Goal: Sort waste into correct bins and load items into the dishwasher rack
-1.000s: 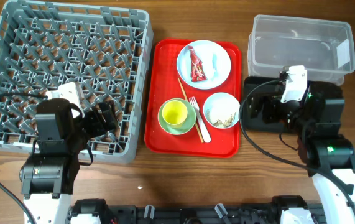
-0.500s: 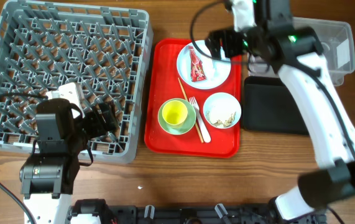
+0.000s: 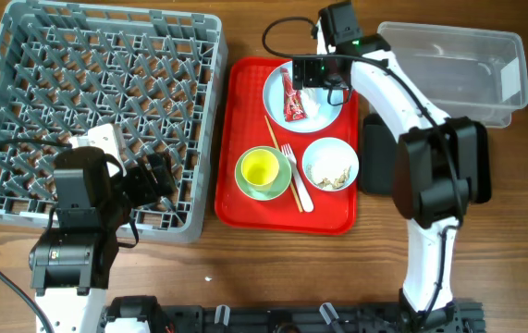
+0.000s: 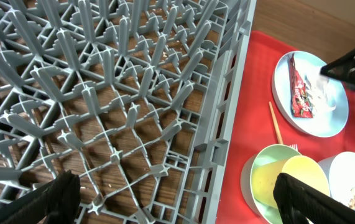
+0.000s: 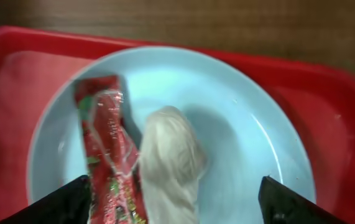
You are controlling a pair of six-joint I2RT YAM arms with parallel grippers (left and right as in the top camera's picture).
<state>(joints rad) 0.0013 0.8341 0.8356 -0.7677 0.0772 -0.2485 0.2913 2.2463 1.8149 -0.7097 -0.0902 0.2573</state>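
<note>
Hanging over the one white round plate (image 5: 245,143), the right gripper (image 5: 176,202) is seen with its fingers spread wide and nothing held between them. Two things are laid on that smooth plate: a single flat, glossy red-and-white snack wrapper (image 5: 106,155) and, touching its side, one soft crumpled white wad (image 5: 171,155) — possibly tissue, though the blur leaves that unsure. The plate is set at the far end of one red tray (image 3: 245,185), where two bowls are also counted: a pale green bowl (image 3: 277,191) with one small yellow cup (image 3: 261,168) nested inside, and a white bowl (image 3: 317,150) holding beige rice-like scraps (image 3: 330,171). Between the bowls are laid one white plastic fork (image 3: 302,194) and the thin wooden chopsticks (image 3: 273,137). Two bins are placed right of the tray — one clear tub (image 3: 448,37) and one matte black tray (image 3: 374,153). The left gripper (image 4: 177,199) is likewise parted and empty, over the near right corner of the single grey pegged dishwasher rack (image 3: 106,14).
</note>
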